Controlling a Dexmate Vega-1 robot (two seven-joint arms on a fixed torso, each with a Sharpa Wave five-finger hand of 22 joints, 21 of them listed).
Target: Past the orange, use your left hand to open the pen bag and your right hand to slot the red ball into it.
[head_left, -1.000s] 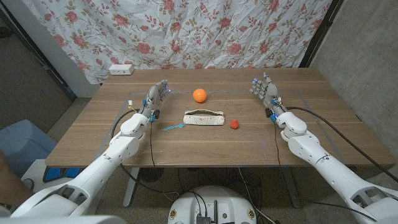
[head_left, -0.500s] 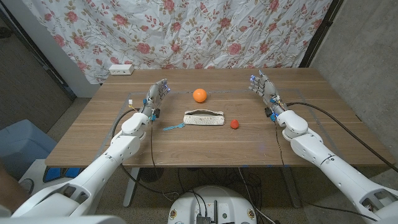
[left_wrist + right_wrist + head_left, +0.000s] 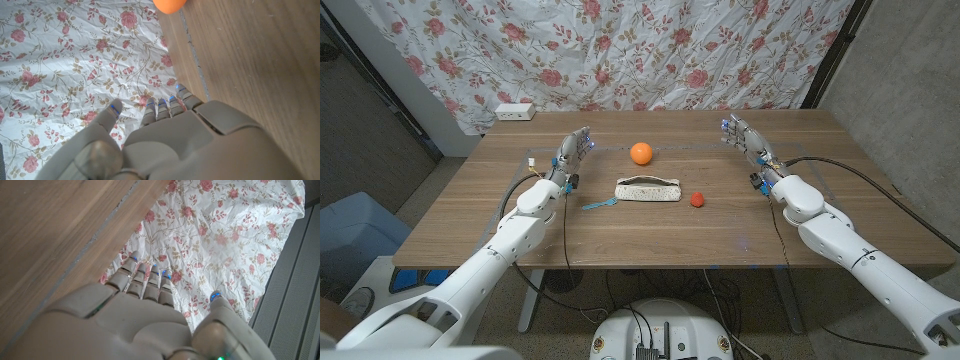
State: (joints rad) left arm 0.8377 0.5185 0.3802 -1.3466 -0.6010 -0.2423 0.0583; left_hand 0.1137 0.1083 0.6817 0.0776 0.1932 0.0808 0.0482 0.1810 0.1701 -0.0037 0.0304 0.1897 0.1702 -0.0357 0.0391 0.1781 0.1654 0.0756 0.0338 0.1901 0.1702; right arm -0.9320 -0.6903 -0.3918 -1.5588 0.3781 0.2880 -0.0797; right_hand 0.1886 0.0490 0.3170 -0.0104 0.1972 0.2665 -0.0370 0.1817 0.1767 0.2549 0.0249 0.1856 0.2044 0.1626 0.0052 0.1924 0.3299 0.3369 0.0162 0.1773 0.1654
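Your pen bag [image 3: 648, 189] lies lengthwise in the middle of the bench [image 3: 470, 215], and everything else is best read off it. The orange [image 3: 640, 153] sits just beyond the bag, toward the flowered curtain [image 3: 620, 50], so it marks the line you work behind rather than something to pick up. The red ball [image 3: 697, 199] rests just off the bag's right end, apart from it, handy for your right hand [image 3: 745, 145]. A small blue pull [image 3: 600, 204] trails from the bag's left end, which is likely why the left hand [image 3: 572, 155] gets the opening job.

Neither hand has anything yet. Your left hand is raised out to the bag's left, well apart from it, fingers [image 3: 162, 107] extended and spread, holding nothing. Your right hand mirrors it out to the bag's right, fingers [image 3: 145, 280] straight and apart, also empty.

The bag looks open along its top edge, though from this far I can't be sure of the zip. Still, nothing is started: I'd judge the left hand needs to come in toward that blue pull first, with the right waiting near the ball.
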